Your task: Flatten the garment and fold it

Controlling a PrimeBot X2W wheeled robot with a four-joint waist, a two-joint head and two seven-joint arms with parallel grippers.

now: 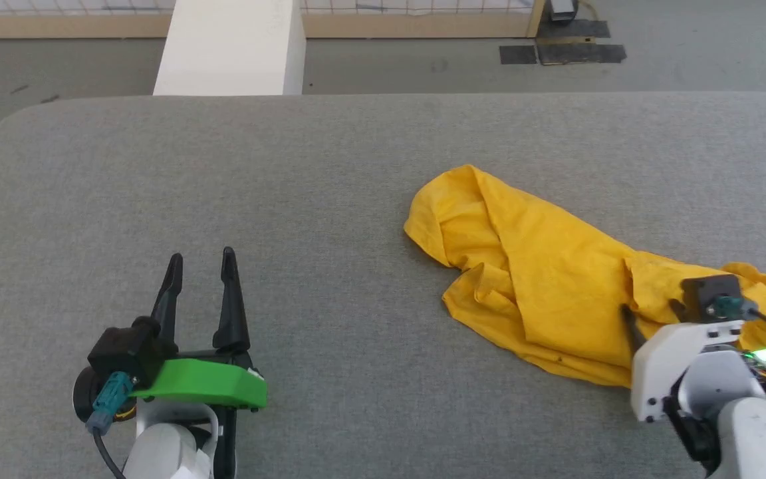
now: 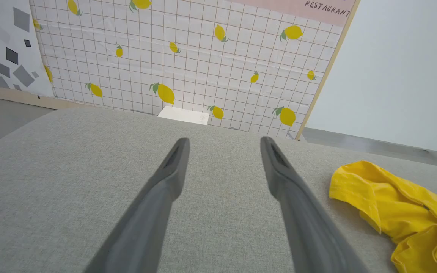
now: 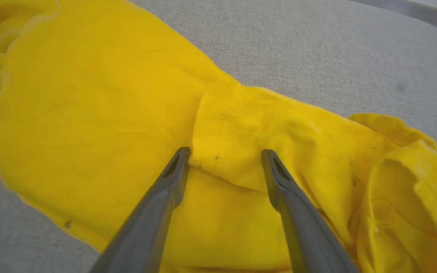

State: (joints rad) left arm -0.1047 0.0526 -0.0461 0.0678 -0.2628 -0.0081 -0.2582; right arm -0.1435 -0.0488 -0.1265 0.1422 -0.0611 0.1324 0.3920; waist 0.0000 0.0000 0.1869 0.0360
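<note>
A mustard-yellow garment [image 1: 542, 279] lies crumpled on a grey cloth-covered surface [image 1: 290, 199], right of centre. It is bunched into a long diagonal heap running from a rounded far end down to the near right. Deep folds cross it, a stitched seam shows on one, and what may be a sleeve opening gapes at the near-right end.

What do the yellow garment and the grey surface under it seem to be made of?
The garment: probably thin, cotton-like cloth, matte; it falls in soft, limp folds and creases. The grey surface: seemingly a woven fabric cover, matte; a fine speckled weave is visible.
</note>
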